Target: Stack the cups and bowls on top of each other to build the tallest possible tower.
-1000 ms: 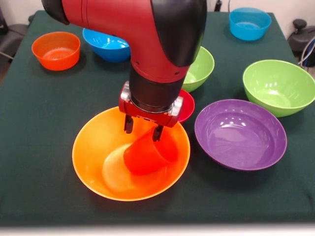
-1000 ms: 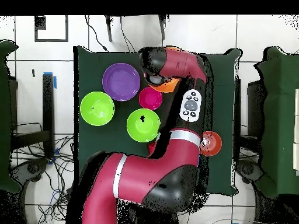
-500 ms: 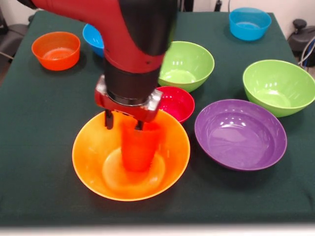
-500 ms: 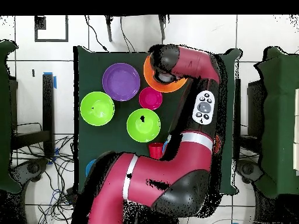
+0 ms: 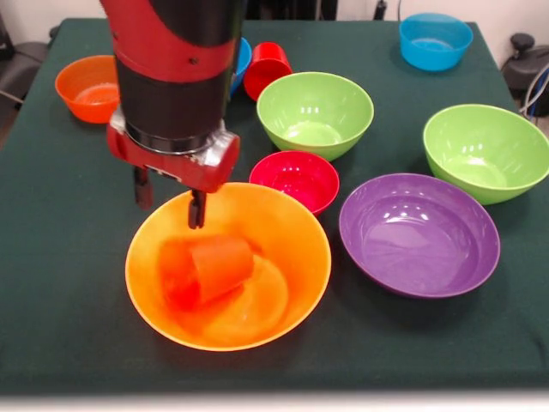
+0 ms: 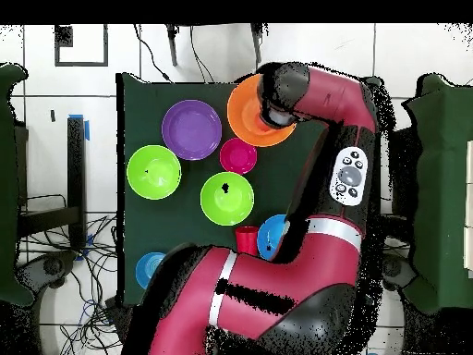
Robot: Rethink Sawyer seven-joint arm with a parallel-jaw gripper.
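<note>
The orange cup [image 5: 208,267] lies on its side inside the big orange bowl [image 5: 287,245], its mouth towards the left. My gripper [image 5: 169,201] hangs over the bowl's far left rim, open and empty, just above and apart from the cup. The small crimson bowl [image 5: 294,178] stands upright on the cloth, touching the big bowl's far right rim. The red cup [image 5: 266,69] lies at the back. In the overhead view the arm covers the gripper; the big orange bowl [image 6: 248,113], the crimson bowl [image 6: 238,155] and the red cup [image 6: 246,238] show.
A purple bowl [image 5: 419,233] stands to the right of the big orange one. Two lime green bowls [image 5: 315,113] [image 5: 485,150] stand behind. A blue bowl [image 5: 435,40] is at the back right, a second blue bowl [image 5: 243,53] is behind the arm, and a small orange bowl [image 5: 86,86] is at the back left.
My arm has swung to the picture's left. The orange cup, standing by the open fingers before, now lies free on its side in the big orange bowl.
</note>
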